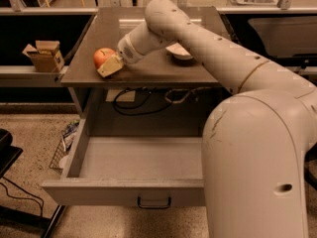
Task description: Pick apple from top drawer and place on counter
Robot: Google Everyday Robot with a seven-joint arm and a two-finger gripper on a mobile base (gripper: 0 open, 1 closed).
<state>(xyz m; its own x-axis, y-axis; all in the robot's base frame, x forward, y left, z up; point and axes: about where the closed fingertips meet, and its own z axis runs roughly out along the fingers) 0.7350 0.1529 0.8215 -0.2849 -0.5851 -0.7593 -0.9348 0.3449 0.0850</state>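
Observation:
The red-orange apple [101,56] is at the front left part of the grey-brown counter [148,29], low on or just over its surface. My gripper [106,63] is shut on the apple. One tan finger [111,66] lies against the apple's front right side, and the other is hidden behind it. The top drawer [143,157] below is pulled wide open and its grey floor is bare. Its dark handle [154,202] is on the front panel.
A white bowl [178,51] sits mid-counter, partly hidden behind my arm. A cardboard box [44,55] stands on the narrow side shelf to the left. Cables [143,100] hang under the counter. My white arm and base fill the right side.

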